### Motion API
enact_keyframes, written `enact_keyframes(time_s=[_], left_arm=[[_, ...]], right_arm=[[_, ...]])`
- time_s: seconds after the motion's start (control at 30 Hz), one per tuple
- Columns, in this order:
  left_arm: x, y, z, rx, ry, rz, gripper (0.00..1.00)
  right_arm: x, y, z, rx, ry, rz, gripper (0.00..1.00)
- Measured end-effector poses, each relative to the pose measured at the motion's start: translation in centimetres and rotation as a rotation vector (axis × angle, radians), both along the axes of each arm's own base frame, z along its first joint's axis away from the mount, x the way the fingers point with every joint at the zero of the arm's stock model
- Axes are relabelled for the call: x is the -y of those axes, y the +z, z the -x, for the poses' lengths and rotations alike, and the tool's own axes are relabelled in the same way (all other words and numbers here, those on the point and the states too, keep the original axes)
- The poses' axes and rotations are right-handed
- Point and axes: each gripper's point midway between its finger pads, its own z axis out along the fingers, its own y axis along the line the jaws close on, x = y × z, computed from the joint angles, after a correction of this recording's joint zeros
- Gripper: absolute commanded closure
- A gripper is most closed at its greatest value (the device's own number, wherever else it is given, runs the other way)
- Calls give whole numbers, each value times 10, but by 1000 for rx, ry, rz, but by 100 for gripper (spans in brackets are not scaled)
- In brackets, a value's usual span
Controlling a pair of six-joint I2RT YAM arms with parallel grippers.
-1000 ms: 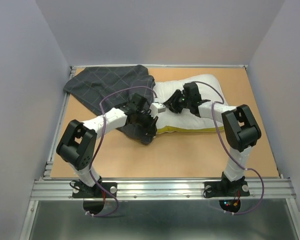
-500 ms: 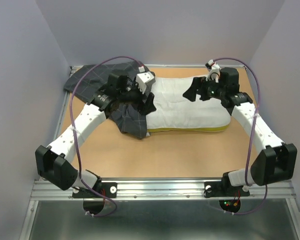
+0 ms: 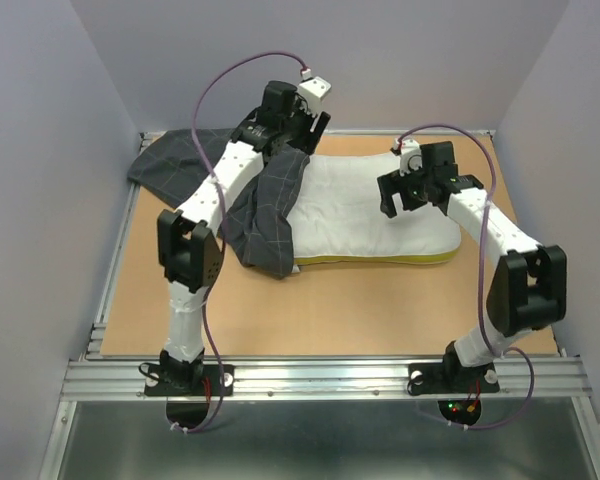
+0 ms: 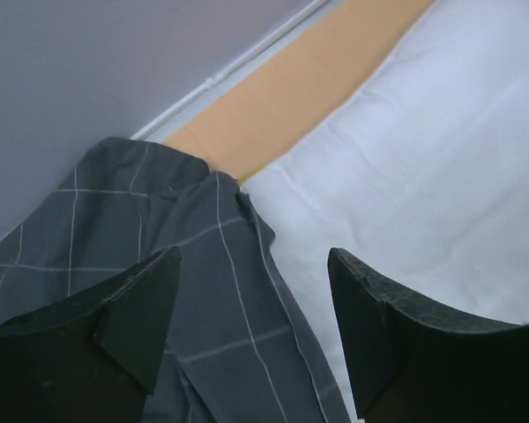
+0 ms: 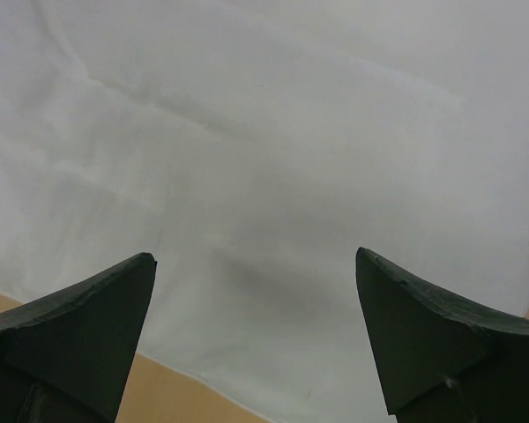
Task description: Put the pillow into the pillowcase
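currently left fingers [image 4: 115, 335] spread empty over pillowcase [image 4: 159, 264], right fingers [image 5: 70, 344] spread empty over pillow [image 5: 264, 159]

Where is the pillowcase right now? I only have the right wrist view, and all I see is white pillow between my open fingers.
Observer: The pillowcase is draped over the left end of the pillow; the rest of the pillow lies bare.
Operator: Is the left gripper holding the case?
Observer: No. The left gripper is open, raised over the spot where the case's edge meets the pillow, with nothing between its fingers.
Operator: Is the whole case on the pillow?
Observer: No. Part of it trails off toward the far left corner of the table, lying flat there.
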Motion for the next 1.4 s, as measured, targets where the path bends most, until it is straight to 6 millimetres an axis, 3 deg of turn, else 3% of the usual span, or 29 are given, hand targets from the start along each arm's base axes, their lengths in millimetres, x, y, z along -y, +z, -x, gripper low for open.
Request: enact_keyframes(time_s=[0.13,0.27,0.4,0.57,0.77,0.87,1.0,1.03,1.27,1.4], left_arm=[[15,-50,-44,-31,38,-48,22],[18,-88,-55,-56,55,-112,23],[15,-105,-66,-29,84,-176,32],[1,-125,-87,0,141,-235,46],[-35,-165,-102,-51,206,-294,46],[-44,-173,-105,-63,233,-305,56],[-43,-176,-104,-63,238,-317,98],[-42,-177,-104,-65,233,-317,100],[12,-182,-79,-131,5,-162,100],[70,-170,-46,-175,-139,-27,100]], right_arm=[[15,-37,-29,-78,-23,45,0],[19,-73,-53,-149,-12,25,2],[5,-102,-55,-207,34,-17,20],[-9,-106,-55,-193,86,-63,48],[-20,-107,-42,-174,153,-105,58],[-23,-108,-37,-169,173,-104,59],[-24,-109,-33,-154,194,-105,64],[-24,-108,-32,-153,198,-107,65],[-28,-106,-24,-174,205,-134,66],[-29,-105,-18,-204,193,-151,66]])
